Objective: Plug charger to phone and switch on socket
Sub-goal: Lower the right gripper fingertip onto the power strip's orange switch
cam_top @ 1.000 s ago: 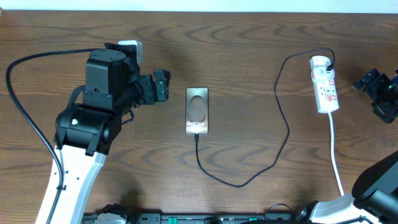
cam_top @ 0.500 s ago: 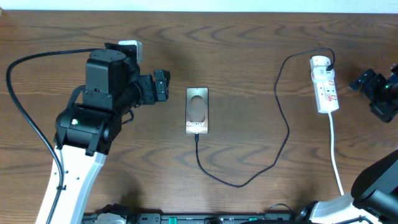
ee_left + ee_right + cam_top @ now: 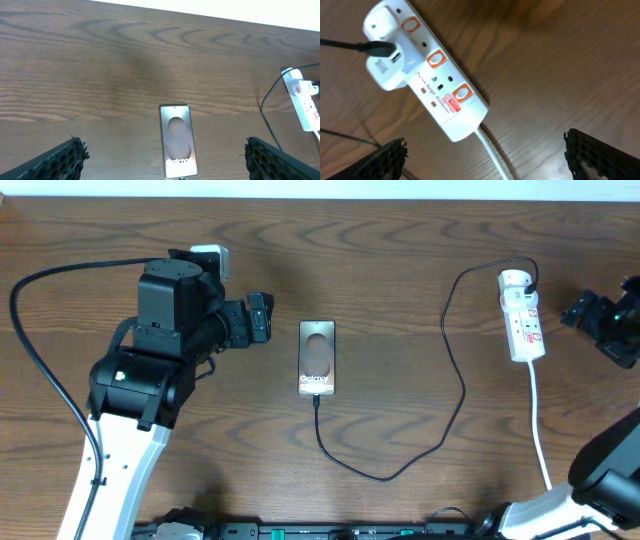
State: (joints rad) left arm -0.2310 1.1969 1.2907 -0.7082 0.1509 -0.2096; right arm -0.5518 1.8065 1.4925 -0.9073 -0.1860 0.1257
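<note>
One brown wooden desk (image 3: pixel 400 240), under everything.

Two arms. First, left arm (image 3: pixel 150 370), over the desk's left half; at its tip, left jaws spread wide, with black fingertips (image 3: pixel 57 161) at opposite sides of the wrist view. Nothing between them, aimed at the phone from its left. Second, right arm (image 3: pixel 610 470), rising from the near right corner; at its tip, right jaws equally wide apart and empty, near the socket, between it and the right edge.

One socket (image 3: pixel 525 330), white, lying lengthwise close to the far right corner, with a white cord running toward the near edge.

One phone (image 3: pixel 317 357), flat at mid-desk, screen up.

One charger (image 3: pixel 463 392), thin and black, looping from the socket toward the near edge, tip at the phone's near short end.

One white adapter (image 3: pixel 384 70) in the socket's rounded far end, holding the charger's other end.

Three orange switches (image 3: pixel 435 59) along the socket.
</note>
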